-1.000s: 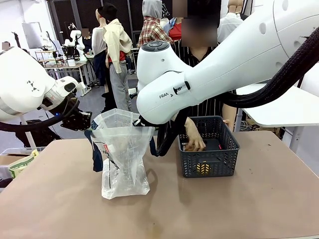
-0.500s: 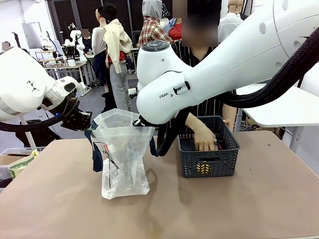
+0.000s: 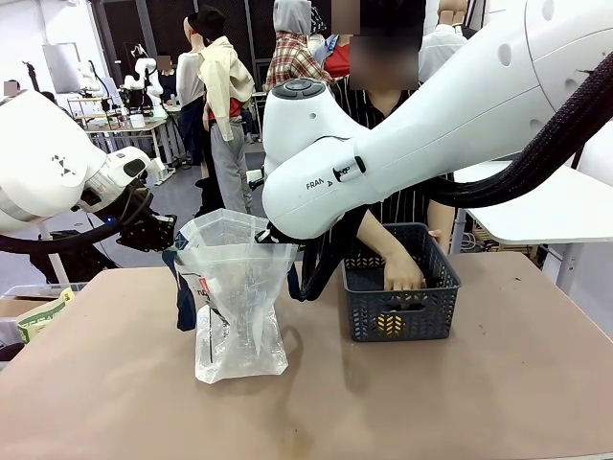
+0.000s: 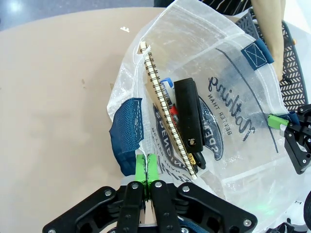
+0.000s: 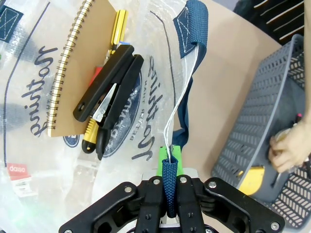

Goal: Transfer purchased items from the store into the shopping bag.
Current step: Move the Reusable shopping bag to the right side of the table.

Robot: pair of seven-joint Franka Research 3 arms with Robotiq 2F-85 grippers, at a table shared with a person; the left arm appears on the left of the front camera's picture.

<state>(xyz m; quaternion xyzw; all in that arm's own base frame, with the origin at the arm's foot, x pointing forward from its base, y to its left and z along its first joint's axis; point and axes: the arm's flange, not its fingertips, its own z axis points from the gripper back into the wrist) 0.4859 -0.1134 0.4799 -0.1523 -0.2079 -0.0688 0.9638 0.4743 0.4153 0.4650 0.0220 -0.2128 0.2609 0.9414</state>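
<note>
left jaws and right jaws clenched on opposite edges of the shopping bag (image 3: 235, 287). a person's hand (image 3: 402, 276) inside the basket (image 3: 402, 321).

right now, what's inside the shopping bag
Inside the shopping bag lie a spiral notebook, a black stapler against it, and a yellow item partly hidden under the stapler. Whatever lies beneath the notebook is covered.

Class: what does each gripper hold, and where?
Both hold the translucent white plastic shopping bag: left gripper pinches its rim beside a dark blue strap handle; right gripper clamps the other strap.
</note>
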